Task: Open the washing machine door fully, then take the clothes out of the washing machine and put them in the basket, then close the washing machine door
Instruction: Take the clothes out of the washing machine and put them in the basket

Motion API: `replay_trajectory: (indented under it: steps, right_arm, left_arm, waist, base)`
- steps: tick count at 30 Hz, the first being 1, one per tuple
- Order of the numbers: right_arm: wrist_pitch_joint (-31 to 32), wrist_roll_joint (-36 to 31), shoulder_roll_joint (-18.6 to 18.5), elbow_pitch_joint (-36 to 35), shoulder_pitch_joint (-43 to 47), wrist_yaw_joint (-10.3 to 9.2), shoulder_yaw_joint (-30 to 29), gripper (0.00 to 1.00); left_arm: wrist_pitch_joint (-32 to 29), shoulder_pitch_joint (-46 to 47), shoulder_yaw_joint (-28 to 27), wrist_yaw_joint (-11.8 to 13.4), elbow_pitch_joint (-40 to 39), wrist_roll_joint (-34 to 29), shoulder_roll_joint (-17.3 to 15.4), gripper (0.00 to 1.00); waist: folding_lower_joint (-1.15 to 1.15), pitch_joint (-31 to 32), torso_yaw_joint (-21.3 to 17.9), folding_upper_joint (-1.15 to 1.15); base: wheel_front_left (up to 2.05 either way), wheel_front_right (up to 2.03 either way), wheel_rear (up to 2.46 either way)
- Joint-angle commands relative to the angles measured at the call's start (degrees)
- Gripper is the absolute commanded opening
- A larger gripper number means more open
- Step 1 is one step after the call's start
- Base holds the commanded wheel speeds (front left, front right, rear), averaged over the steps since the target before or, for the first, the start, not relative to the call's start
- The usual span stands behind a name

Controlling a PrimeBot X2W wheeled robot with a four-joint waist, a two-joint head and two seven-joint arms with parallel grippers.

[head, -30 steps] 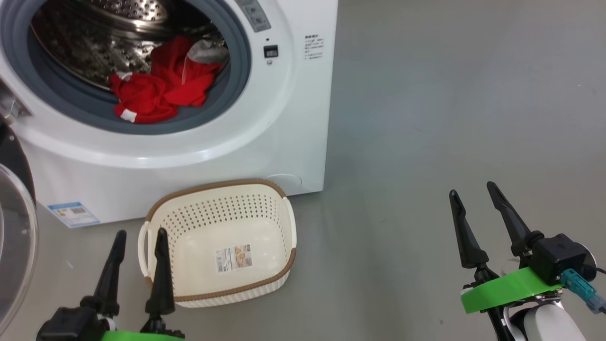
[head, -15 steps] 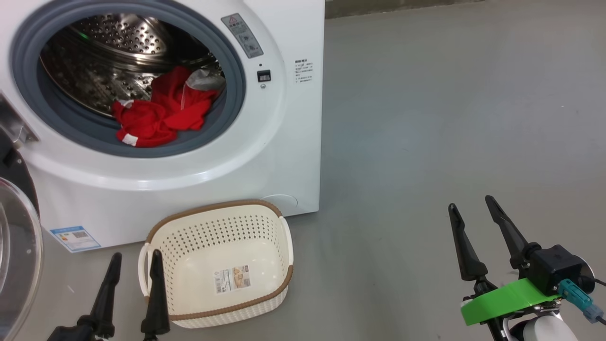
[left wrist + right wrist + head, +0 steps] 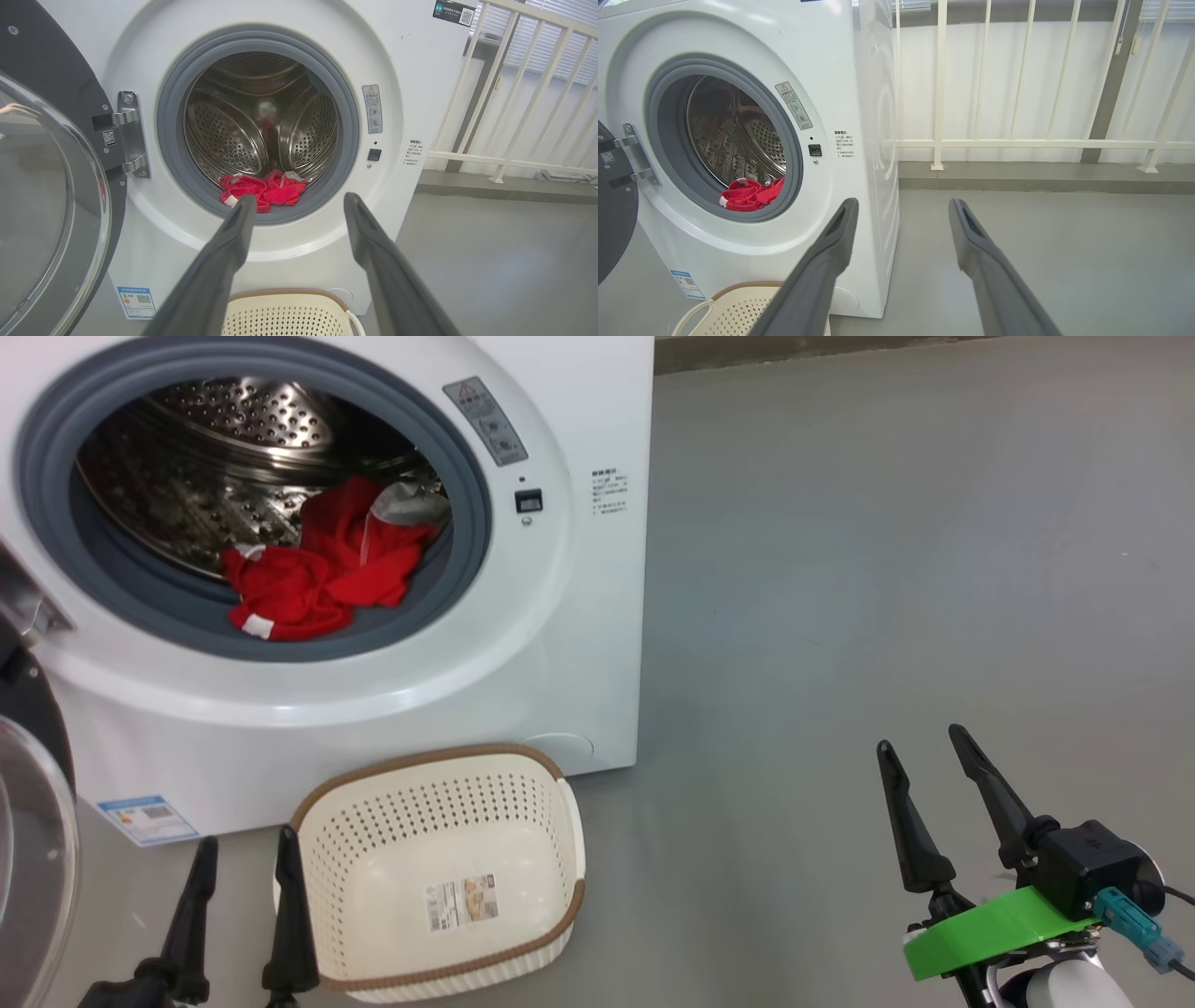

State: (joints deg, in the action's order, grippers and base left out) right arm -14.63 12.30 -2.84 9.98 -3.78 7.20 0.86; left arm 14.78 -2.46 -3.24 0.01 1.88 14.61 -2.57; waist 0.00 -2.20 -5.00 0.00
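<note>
Lying heaped at the front of the washing machine (image 3: 579,616) drum (image 3: 187,448), the red clothes (image 3: 317,579) sit above the basket (image 3: 420,761) on the floor (image 3: 840,569), the washing machine door (image 3: 28,859) stands swung open at left, and the left gripper (image 3: 247,840) and right gripper (image 3: 920,739) hover with fingers apart.

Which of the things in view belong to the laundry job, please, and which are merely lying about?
Belong to the job:
washing machine
door, swung open
clothes, red, in the drum
basket, in front of the machine

Not part of it:
railing, white, behind
label sticker, low on the machine's front
</note>
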Motion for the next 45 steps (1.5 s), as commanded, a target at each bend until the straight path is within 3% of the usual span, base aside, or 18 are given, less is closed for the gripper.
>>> replay_trajectory:
  steps: [1,9,26,45]
  right_arm:
    - [-0.37,0.28,-0.04,-1.28,-1.12,0.29,1.51,1.00]
    - [-0.37,0.30,-0.04,-1.50,-1.31,0.29,1.60,1.00]
    - [-0.37,0.36,-0.04,-1.73,-1.28,0.29,1.83,1.00]
    - [-0.37,-0.88,-0.04,-2.47,-2.65,0.29,1.22,1.00]
  left_arm:
    - [0.22,1.29,-1.95,-0.03,-2.09,0.12,-0.60,1.00]
    - [0.22,1.35,-1.45,-1.45,-4.55,3.39,-0.43,1.00]
    - [0.22,1.44,-1.38,0.17,-6.04,3.35,-0.34,1.00]
    - [0.22,8.16,1.48,1.51,-3.22,5.65,-0.32,1.00]
  waist:
    - [0.00,-0.12,0.07,0.00]
    - [0.00,-0.49,0.32,0.00]
    - [0.00,-1.10,0.43,0.00]
    - [0.00,-6.52,3.00,0.00]
  base:
    - [1.63,-1.63,0.00]
    - [1.02,-1.02,0.00]
    - [0.06,-0.06,0.00]
    - [0.00,0.00,0.00]
